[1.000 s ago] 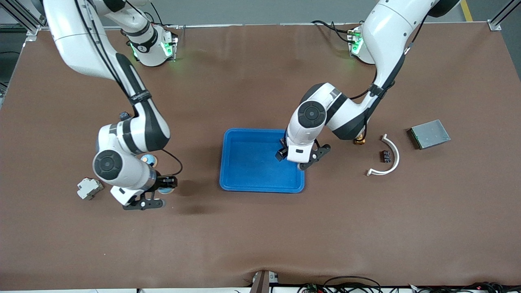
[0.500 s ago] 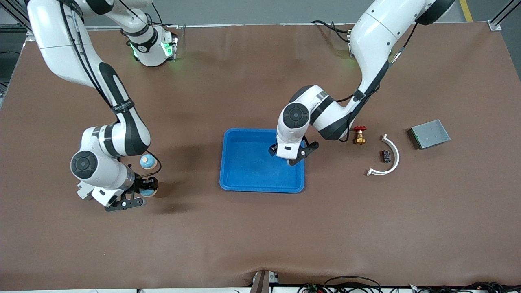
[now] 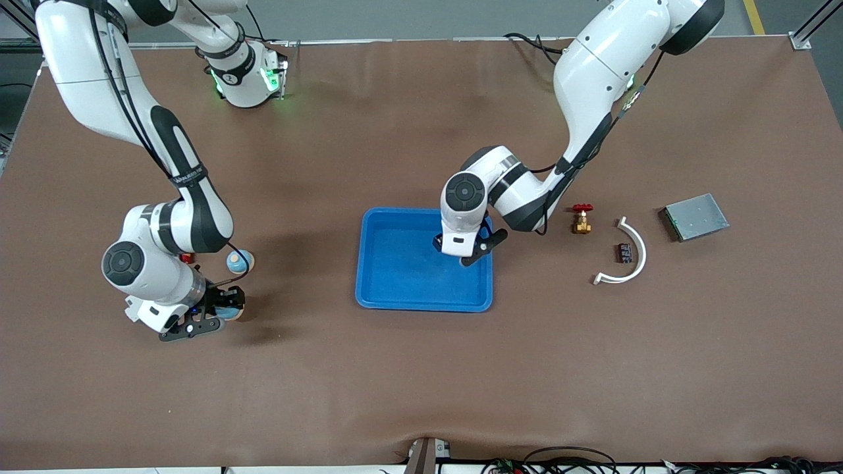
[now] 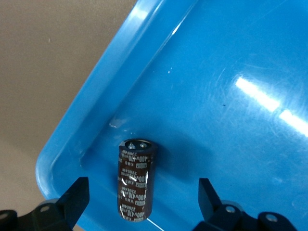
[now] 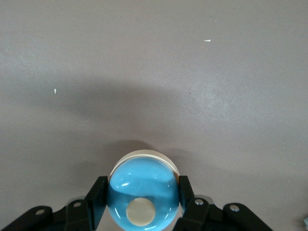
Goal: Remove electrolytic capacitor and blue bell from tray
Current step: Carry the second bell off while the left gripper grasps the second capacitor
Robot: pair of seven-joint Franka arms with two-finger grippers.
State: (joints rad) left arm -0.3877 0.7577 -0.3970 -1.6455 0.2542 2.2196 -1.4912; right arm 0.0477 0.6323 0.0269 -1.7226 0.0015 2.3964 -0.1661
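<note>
two franka arms work over a brown tabletop (image 3: 421, 382), one at each end of a single blue tray (image 3: 402, 299). the left gripper (image 3: 469, 249) hangs over the tray's corner toward the left arm's end, on the side farther from the front camera. the front view hides what lies beneath it; only the left wrist view shows the one capacitor (image 4: 136, 180), a dark brown cylinder with pale lettering, resting inside the tray (image 4: 231, 96) close against its wall near a rounded corner. there the left gripper (image 4: 139, 202) has its black fingers (image 4: 73, 202) spread wide to either side of the capacitor, touching nothing.

toward the right arm's end of the tabletop, the right gripper (image 3: 209, 315) is closed on a blue bell (image 3: 228, 309), which the front view shows only as a sliver of colour past the wrist. the right wrist view shows it plainly: a glossy blue bell (image 5: 143, 190) with a cream button on top and a pale rim, pinched between the two fingers (image 5: 96, 197) of the right gripper (image 5: 142, 199) above bare brown tabletop (image 5: 154, 72).

the front view alone takes in the rest. a second blue bell-shaped piece (image 3: 238, 261) sits on the tabletop just beside the right arm's wrist. toward the left arm's end lie one brass valve with a red handle (image 3: 581, 219), one white curved strip (image 3: 627, 253), one small dark part (image 3: 623, 252) inside its curve, and one grey flat box (image 3: 695, 216).
</note>
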